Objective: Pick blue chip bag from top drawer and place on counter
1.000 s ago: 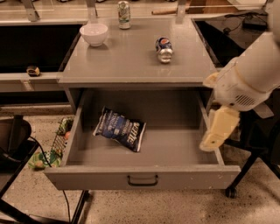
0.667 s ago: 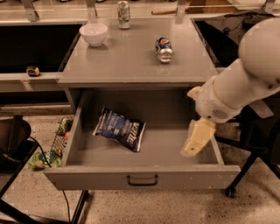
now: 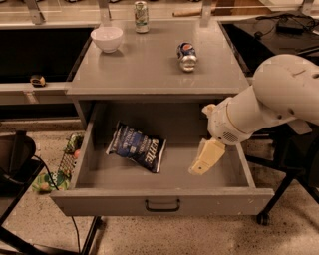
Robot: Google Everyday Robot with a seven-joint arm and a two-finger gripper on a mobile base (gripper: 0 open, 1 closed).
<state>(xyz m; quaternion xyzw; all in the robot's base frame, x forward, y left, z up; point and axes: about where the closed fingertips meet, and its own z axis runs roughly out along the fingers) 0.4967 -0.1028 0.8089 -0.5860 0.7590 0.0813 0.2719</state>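
The blue chip bag [image 3: 136, 146] lies flat in the left half of the open top drawer [image 3: 162, 199], crinkled, with white lettering. My gripper [image 3: 203, 162] hangs over the right half of the drawer, pointing down and left, about a hand-length to the right of the bag and apart from it. The white arm [image 3: 279, 97] reaches in from the right. The counter [image 3: 149, 67] is the grey cabinet top behind the drawer.
On the counter stand a white bowl [image 3: 106, 38] at back left, an upright can [image 3: 141, 10] at the back, and a blue soda can [image 3: 187, 56] lying on its side at right. Dark tables flank the cabinet. Cables and clutter [image 3: 62, 167] lie on the floor at left.
The arm has swung left and further over the drawer, bringing the gripper from the drawer's right wall to inside its right half, closer to the bag. The bag has not moved.
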